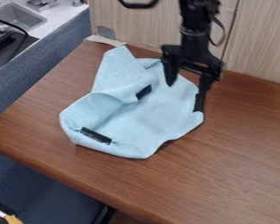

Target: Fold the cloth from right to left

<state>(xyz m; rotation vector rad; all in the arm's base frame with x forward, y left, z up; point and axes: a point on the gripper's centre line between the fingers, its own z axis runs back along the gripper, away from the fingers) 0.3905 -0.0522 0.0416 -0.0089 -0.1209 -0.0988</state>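
Item under inspection: one light blue cloth [157, 116], lying rumpled on the wood-grain tabletop [242, 162]. Sides are given as the camera sees them. The cloth's left part is turned over in a loose fold, with a pointed flap at its far left. One black strip [143, 92] sits near the cloth's middle, another black strip [96, 135] at its near left. The black two-finger gripper [184, 96] hangs over the cloth's far right part, jaws standing wide apart and nothing clamped between them. One finger is over the cloth, the other at its right edge; contact cannot be confirmed. Beyond the cloth stands a pale wood-grain panel [139, 26]. A grey sink [16, 17] is well apart from it, far left.
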